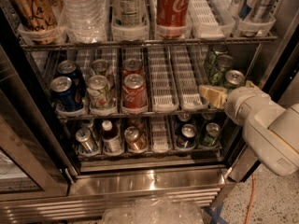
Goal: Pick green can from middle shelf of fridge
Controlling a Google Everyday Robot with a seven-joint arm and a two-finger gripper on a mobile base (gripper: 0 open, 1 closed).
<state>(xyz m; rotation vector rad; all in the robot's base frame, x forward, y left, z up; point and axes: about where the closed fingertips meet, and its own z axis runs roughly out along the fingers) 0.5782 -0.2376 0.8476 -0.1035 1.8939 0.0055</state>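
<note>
The fridge (140, 183) stands open with its dark inside in view. The middle shelf (161, 85) is a wire rack with white slotted lane trays. Green cans stand in its rightmost lane: the front green can (233, 79) shows its silver top, and another (214, 62) stands behind it. My gripper (213, 95), pale yellow at its tip, sits at the shelf's front right edge, just below and in front of the front green can, and hides the can's lower body. The white arm (268, 125) comes in from the right.
On the middle shelf stand dark blue cans (65, 90) at the left, whitish printed cans (99, 91) and red cola cans (134, 92). Two middle lanes hold no cans. Bottles and cans fill the top shelf (140, 43), and several small cans the bottom shelf (149, 136). An orange cable (251, 195) lies on the floor.
</note>
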